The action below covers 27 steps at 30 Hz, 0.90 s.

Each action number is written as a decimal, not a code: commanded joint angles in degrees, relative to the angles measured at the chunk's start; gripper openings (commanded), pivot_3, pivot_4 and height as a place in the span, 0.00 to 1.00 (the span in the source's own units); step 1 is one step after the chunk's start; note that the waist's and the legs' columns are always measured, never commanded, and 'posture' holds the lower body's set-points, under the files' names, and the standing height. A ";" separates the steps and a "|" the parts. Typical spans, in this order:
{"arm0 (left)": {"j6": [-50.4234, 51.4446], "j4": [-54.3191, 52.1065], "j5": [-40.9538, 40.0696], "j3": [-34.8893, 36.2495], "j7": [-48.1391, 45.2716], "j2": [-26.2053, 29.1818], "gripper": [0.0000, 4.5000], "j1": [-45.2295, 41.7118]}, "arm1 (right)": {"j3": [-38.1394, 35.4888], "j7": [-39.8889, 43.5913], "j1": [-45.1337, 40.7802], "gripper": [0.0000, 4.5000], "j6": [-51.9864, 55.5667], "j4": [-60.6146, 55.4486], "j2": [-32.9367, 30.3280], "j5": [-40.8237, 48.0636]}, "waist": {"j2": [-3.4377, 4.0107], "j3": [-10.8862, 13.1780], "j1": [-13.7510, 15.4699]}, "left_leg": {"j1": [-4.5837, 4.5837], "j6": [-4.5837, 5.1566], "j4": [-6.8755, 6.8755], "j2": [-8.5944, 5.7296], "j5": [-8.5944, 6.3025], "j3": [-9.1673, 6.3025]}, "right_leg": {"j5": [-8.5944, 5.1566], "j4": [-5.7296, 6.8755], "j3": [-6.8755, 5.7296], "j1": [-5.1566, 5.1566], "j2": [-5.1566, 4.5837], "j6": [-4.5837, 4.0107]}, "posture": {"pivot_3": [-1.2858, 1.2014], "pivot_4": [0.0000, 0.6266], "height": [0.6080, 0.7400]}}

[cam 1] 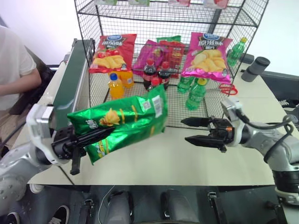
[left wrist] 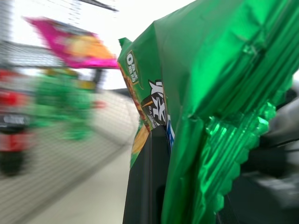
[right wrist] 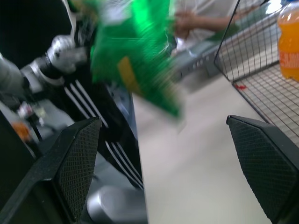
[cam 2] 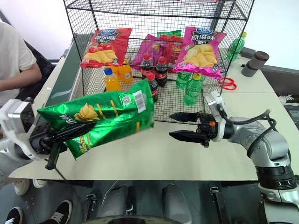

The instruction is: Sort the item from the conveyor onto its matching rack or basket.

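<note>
The item, a shiny green crisp bag (cam 1: 126, 119), hangs tilted above the table's front left, in front of the rack (cam 1: 173, 18). My left gripper (cam 1: 105, 133) is shut on the bag's lower crimped edge, and the left wrist view shows the foil (left wrist: 219, 93) pinched beside a black finger (left wrist: 147, 182). To the bag's right, my right gripper (cam 1: 185, 130) points toward it, open and holding nothing, a short gap away. Seen from the right wrist, the bag (right wrist: 135, 56) hangs beyond the spread fingers (right wrist: 77, 163). The conveyor (cam 1: 72, 74) runs along the table's left side.
Inside the rack lean a red crisp bag (cam 1: 113, 52) and a pink crisp bag (cam 1: 207, 55), with orange (cam 1: 115, 86), cola (cam 1: 149, 72) and green bottles (cam 1: 196, 93) in front. A person (cam 1: 14, 65) sits at the left. Red scissors (cam 1: 227, 87) lie right of the rack.
</note>
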 commanded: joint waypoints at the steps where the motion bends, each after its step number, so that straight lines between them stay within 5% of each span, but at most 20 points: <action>1: 5.42 2.31 -4.98 -2.05 -0.90 -3.14 0.02 -5.76 | -3.41 -2.62 -0.82 1.00 4.60 -3.54 0.76 7.63 | 0.03 0.02 0.31 | 0.00 0.00 0.00 -0.02 0.00 0.00 | 0.00 0.00 0.00 0.02 -0.01 0.00 | 0.52 0.24 1.00; 6: 12.32 7.98 -6.07 -3.62 -1.71 -6.45 0.02 -12.53 | -3.89 -6.65 -0.99 1.00 10.24 -8.08 1.74 16.74 | 0.01 0.01 0.47 | -0.08 0.00 0.02 -0.06 0.00 -0.04 | 0.00 -0.04 0.01 0.00 -0.03 0.01 | 0.52 0.24 1.00; 20: 19.45 9.82 -3.72 -0.67 -2.09 -10.94 0.02 -14.44 | 4.80 -7.37 -3.73 1.00 9.23 -9.83 5.90 12.37 | 0.01 0.01 0.54 | -0.27 0.00 0.04 -0.06 0.01 -0.10 | 0.00 -0.09 -0.02 -0.13 -0.06 0.01 | 0.52 0.24 1.00; 23: 19.41 9.45 -2.79 -0.28 -2.16 -11.60 0.00 -14.10 | 6.24 -7.08 -4.37 0.81 8.98 -8.70 5.97 10.84 | 0.01 0.01 0.45 | -0.28 0.00 0.04 -0.07 0.01 -0.10 | 0.00 -0.09 -0.01 -0.14 -0.06 0.01 | 0.52 0.24 1.00; 27: 19.26 9.04 -1.28 0.06 -2.24 -12.24 0.00 -13.63 | 6.42 -8.46 -5.63 0.41 8.85 -7.33 7.56 11.00 | 0.00 0.01 0.27 | -0.28 -0.01 0.04 -0.06 0.01 -0.11 | 0.00 -0.08 -0.01 -0.16 -0.05 0.00 | 0.52 0.24 1.00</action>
